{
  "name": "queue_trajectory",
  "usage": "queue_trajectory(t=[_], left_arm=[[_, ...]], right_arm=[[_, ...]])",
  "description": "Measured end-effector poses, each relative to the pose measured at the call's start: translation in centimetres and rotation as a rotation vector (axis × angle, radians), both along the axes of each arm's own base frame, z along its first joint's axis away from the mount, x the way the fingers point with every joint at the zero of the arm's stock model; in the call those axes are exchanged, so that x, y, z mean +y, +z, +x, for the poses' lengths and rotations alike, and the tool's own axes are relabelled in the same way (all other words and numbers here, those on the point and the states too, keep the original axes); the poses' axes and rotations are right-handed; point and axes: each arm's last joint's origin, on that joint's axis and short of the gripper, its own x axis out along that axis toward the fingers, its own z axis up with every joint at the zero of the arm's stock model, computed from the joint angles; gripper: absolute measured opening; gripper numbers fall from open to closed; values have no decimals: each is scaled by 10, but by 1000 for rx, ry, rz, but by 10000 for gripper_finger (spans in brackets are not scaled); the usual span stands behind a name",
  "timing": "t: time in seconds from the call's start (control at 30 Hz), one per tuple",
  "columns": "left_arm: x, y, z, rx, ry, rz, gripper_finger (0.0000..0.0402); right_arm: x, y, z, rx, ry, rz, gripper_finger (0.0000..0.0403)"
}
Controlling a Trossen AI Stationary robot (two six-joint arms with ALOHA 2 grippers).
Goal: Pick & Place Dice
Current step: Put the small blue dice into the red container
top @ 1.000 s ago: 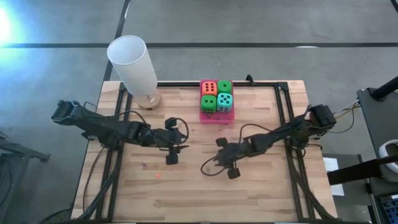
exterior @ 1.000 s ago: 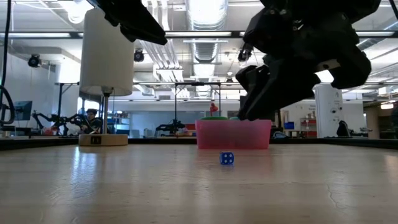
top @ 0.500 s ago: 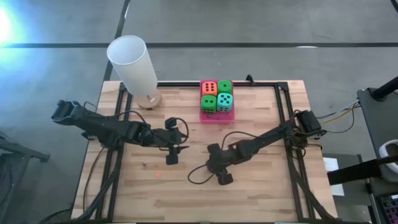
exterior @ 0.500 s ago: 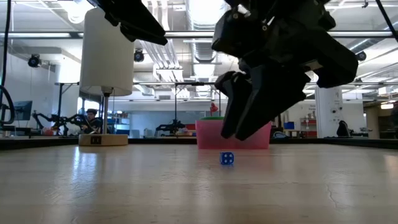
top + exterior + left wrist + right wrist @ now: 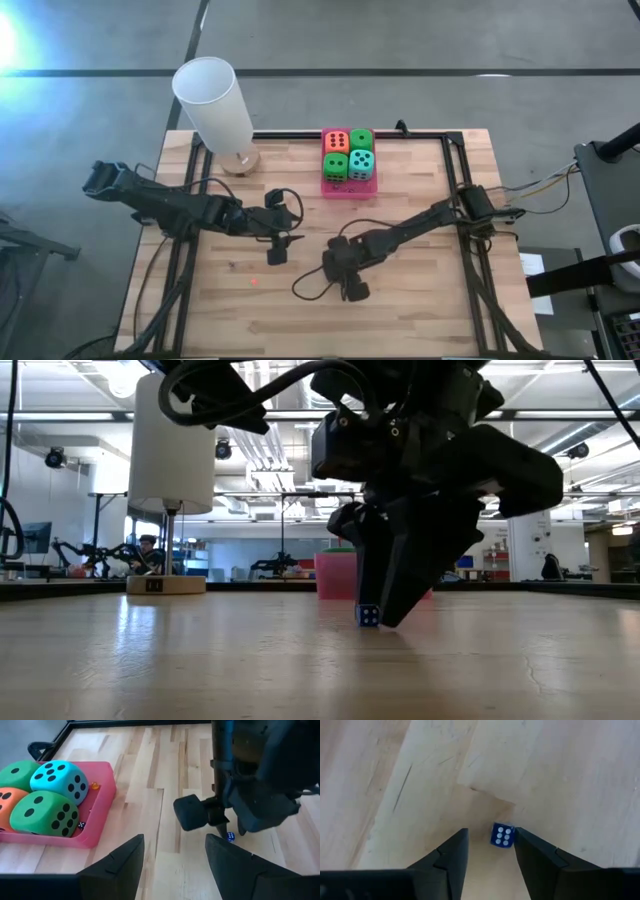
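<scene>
Dice status: you're seeing four big foam dice sitting packed in the pink tray [image 5: 349, 189] at the far edge of the worktop [image 5: 420, 300] — orange-red die [image 5: 335, 141], two green dice [image 5: 361, 140] [image 5: 336, 165], teal die [image 5: 362, 163]. In the left wrist view two tiny dice are also lying on the tray floor beside them, colours too small to call. Your right end effector [image 5: 489, 840] is sitting low over mid-worktop with a small blue die [image 5: 502, 835] between its parted fingers; the die is resting on the wood and is just beside one finger, but contact is unclear, so nothing is being gripped. In the low view its fingertips are reaching down to the worktop right at that die. Your left end effector [image 5: 174, 851] is hovering left of centre, fingers about half apart, holding nothing, pointing toward the right arm and the blue die. A white lamp [image 5: 213, 103] on a round wooden base is standing at the far left corner, well apart from both arms.
</scene>
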Motion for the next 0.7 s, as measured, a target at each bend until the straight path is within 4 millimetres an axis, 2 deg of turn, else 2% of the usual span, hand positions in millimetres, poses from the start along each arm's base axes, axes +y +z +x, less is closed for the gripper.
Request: queue_trajectory(t=[0.43,0.7], left_arm=[[-10,-1,-2,-2,-13,-31,198],[-15,-1,-4,-4,-25,-44,182]], right_arm=[[0,2,1,-22,19,-16,116],[0,2,1,-24,20,-17,55]])
